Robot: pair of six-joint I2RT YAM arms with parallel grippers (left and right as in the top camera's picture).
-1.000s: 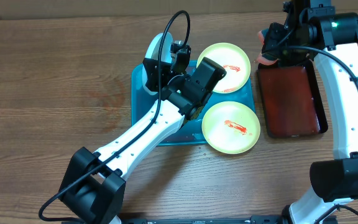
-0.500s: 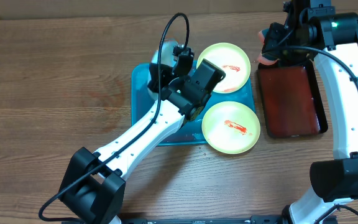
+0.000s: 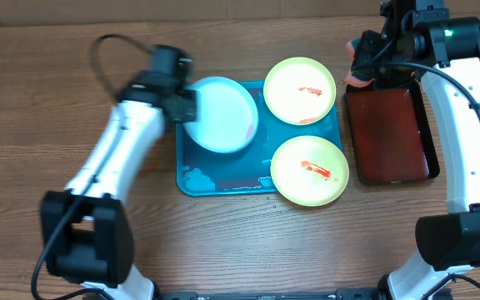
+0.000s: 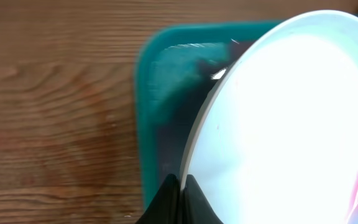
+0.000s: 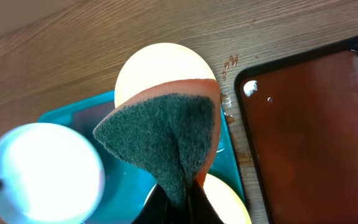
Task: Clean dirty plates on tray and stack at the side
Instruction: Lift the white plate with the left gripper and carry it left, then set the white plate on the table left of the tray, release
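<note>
The pale blue-white plate [image 3: 221, 114] is over the back left of the teal tray [image 3: 223, 182], its centre clean. My left gripper [image 3: 183, 105] is shut on its left rim; in the left wrist view the fingertips [image 4: 180, 186] pinch the plate [image 4: 284, 118] over the tray [image 4: 160, 93]. Two yellow-green plates with red sauce smears sit at the tray's right, one at the back [image 3: 299, 90] and one at the front [image 3: 310, 171]. My right gripper [image 3: 359, 68] is shut on a green and orange sponge [image 5: 166, 130], held above the table beside the back plate [image 5: 160, 62].
A dark red, black-rimmed tray [image 3: 390, 133] lies right of the teal tray, below my right arm. Foam and water sit at the teal tray's front left corner [image 3: 194, 177]. Bare wooden table lies left of the teal tray.
My left arm has swung from over the tray's middle to its left side. The pale plate, half hidden and farther back before, now shows whole, held by its left rim. The right arm has not moved.
</note>
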